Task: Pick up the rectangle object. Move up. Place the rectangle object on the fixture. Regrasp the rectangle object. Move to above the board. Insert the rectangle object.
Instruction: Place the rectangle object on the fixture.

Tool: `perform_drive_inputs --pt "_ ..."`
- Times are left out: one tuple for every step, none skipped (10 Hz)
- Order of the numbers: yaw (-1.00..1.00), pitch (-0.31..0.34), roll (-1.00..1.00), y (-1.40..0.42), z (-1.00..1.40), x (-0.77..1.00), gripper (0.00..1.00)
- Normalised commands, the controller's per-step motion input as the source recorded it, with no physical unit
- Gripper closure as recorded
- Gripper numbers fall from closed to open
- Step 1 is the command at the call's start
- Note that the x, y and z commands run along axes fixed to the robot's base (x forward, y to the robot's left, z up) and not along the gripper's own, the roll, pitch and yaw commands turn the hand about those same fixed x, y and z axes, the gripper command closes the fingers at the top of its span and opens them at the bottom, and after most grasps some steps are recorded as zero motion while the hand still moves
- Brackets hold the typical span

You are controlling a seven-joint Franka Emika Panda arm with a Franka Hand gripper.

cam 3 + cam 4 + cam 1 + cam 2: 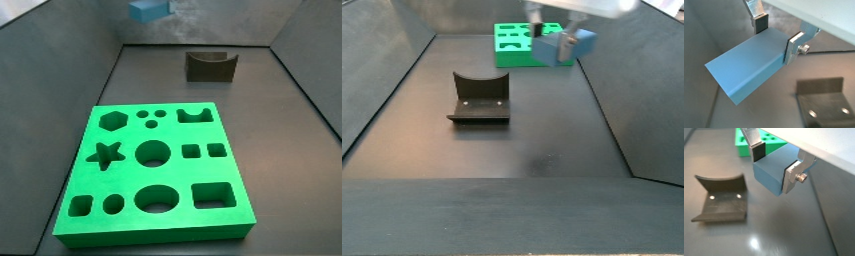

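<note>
The light blue rectangle object (747, 70) (769, 173) sits between the silver fingers of my gripper (777, 37) (774, 165), which is shut on it, a dark pad pressed on each side. In a side view the rectangle object (147, 10) hangs well above the floor, beyond the far end of the green board (154, 170). The dark fixture (210, 65) with its curved notch stands on the floor to one side of it. In a side view the gripper (563, 35) holds the rectangle object (567, 46) beside the board (516, 45), past the fixture (478, 97).
Sloped grey walls (80, 60) enclose the dark floor (543, 140). The board's cut-out holes (154, 153) face up. In the wrist views the fixture (721, 198) (824, 100) lies below the held block.
</note>
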Motion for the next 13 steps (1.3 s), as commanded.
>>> perform_drive_inputs --pt "1.00 -0.023 0.05 -1.00 -0.21 0.68 1.00" --pt "1.00 -0.027 0.06 -0.68 -0.14 0.53 1.00" --pt "1.00 -0.029 0.07 -0.51 -0.11 0.44 1.00" --pt "1.00 -0.028 0.08 -0.20 -0.06 0.28 1.00" --pt "1.00 -0.025 0.10 -0.03 -0.03 0.12 1.00" --pt "1.00 -0.028 0.11 -0.03 0.00 0.05 1.00" --pt "1.00 -0.033 0.12 -0.03 0.00 0.04 1.00" --pt "1.00 -0.038 0.14 -0.02 0.00 0.04 1.00" --pt "1.00 -0.048 0.18 -0.02 0.00 0.04 1.00" --pt "0.89 -0.054 0.21 -0.01 0.00 0.04 1.00" --pt "0.27 0.088 -1.00 0.63 0.41 1.00 1.00" --pt "0.17 0.094 -1.00 0.63 0.40 1.00 1.00" --pt "0.11 0.121 -1.00 0.59 0.33 1.00 1.00"
